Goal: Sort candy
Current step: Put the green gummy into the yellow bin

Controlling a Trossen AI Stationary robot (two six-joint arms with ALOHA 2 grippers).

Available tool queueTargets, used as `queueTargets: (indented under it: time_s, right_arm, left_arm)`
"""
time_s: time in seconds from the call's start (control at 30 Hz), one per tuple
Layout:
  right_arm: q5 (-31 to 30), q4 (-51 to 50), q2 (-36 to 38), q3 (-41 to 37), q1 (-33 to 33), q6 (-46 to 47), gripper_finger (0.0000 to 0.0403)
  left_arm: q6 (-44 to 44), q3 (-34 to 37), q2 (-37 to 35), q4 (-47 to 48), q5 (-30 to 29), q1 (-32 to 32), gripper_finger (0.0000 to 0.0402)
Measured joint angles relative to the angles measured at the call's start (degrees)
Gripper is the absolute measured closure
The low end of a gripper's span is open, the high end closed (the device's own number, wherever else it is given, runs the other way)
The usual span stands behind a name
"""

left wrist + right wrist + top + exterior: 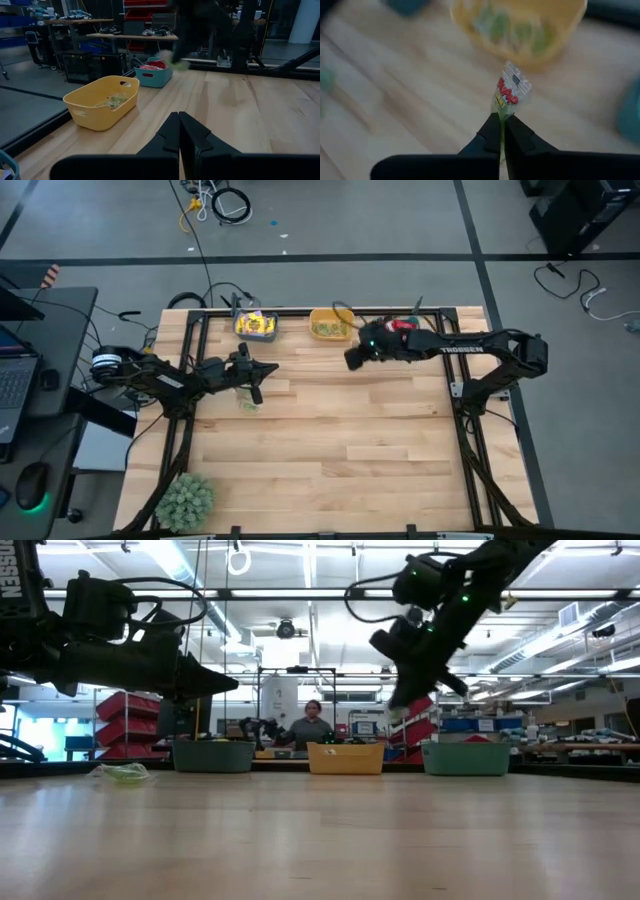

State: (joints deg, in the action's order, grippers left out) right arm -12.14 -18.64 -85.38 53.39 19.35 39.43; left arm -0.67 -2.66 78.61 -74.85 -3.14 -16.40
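Candy packet (510,92), crinkly pale green, pinched in right claw (502,131); left claw (179,131) closed.

Overhead camera looks straight down; low camera faces level across the shared table (330,440).

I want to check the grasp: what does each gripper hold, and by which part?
The right gripper pinches a pale green candy packet by its lower edge. The left gripper is shut on nothing.

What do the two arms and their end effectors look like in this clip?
Both arms are dark, jointed and slim. The right arm carries white lettering along its link and a small green light near the wrist. Each end effector, left and right, has two black, wedge-shaped fingers tapering to a point.
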Motion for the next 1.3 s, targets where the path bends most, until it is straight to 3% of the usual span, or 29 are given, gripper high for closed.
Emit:
queueTargets:
  time_s: [0.2,0.63,0.93,1.1,1.3]
  right_arm:
    - [1.7,7.7,-4.5,4.7,3.8,-3.2,0.0397]
    - [8.0,1.4,-24.9,24.1,13.1,-9.2,0.0400]
    - [13.5,0.5,-32.1,26.2,16.0,-9.2,0.0394]
    - [12.5,1.1,-32.3,26.3,16.0,-12.3,0.0363]
    - [13.7,0.9,-28.8,26.3,15.8,-16.4,0.0282]
  left_arm:
    - [1.5,0.0,0.0,0.0,0.0,0.0,0.0401]
    - [1.9,0.0,0.0,0.1,-0.1,0.0,0.0401]
    - [1.9,0.0,0.0,0.2,-0.1,0.0,0.0401]
    - [1.7,0.0,0.0,-0.3,0.0,0.0,0.0401]
    - [2.0,0.0,0.0,0.0,1.8,0.0,0.0401]
